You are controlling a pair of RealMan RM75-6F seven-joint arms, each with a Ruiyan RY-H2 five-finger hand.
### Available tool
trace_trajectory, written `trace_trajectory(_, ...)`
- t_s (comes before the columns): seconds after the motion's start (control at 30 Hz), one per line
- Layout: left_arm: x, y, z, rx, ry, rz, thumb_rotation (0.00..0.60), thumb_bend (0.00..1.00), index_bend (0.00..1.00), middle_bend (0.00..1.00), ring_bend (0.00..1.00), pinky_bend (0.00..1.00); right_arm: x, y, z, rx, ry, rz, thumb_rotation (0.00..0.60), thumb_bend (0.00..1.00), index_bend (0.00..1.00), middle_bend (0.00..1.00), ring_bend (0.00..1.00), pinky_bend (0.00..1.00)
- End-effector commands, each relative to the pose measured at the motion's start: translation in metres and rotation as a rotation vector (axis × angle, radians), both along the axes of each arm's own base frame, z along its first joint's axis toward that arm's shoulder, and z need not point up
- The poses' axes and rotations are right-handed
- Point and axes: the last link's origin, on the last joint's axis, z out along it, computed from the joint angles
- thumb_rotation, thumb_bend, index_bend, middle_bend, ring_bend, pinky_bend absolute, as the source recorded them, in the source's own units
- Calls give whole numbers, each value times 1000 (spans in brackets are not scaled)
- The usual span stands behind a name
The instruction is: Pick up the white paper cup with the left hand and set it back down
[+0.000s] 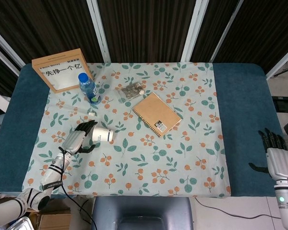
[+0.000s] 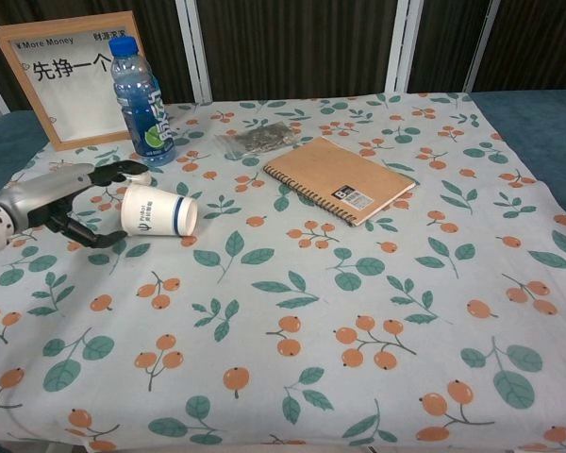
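Cup lying on its side beside the left hand's parted fingers.
Head view: white paper cup (image 1: pixel 103 135) rests on the patterned cloth (image 1: pixel 182 158), left hand (image 1: pixel 77 140) spread just beside its rim; right hand (image 1: pixel 273 160) open, empty. Chest view: dark fingertips (image 2: pixel 104 172) bracket the smooth, tapered cup (image 2: pixel 158 212); contact unclear.

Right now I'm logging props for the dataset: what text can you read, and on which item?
"More Money" and "先挣一个亿": wooden framed sign, cut off in the chest view, whole in the head view.
Blue bottle label: too blurred.
White paper cup print: too small.
Notebook sticker: unreadable.
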Motion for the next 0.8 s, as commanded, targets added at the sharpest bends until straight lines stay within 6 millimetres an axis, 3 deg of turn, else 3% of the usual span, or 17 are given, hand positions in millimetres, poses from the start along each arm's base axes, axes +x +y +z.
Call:
trace_trajectory(0.03, 9, -1, 13, 56, 136, -94, 600, 351, 0, 0, 0, 22, -1, -1, 1, -4, -2, -4, 600, 69, 0, 0, 0, 0)
trace_trajectory(0.23, 53, -8, 40, 129, 372, -242, 600, 315, 0, 0, 0, 1, -3, -1, 0, -3, -1, -14, 600, 70, 0, 0, 0, 0)
trace_trajectory(0.47, 122, -24, 58, 105, 692, -351, 600, 306, 0, 0, 0, 0, -6, -3, -3, 7, -6, -23, 600, 69, 0, 0, 0, 0)
trace_trajectory(0.6, 153, -25, 49, 117, 816, -351, 600, 303, 0, 0, 0, 0, -7, -4, -3, 6, -9, -26, 600, 69, 0, 0, 0, 0)
trace_trajectory(0.8, 163, -21, 15, 32, 909, -245, 600, 301, 0, 0, 0, 0, -5, 0, 2, -6, -21, -12, 600, 69, 0, 0, 0, 0)
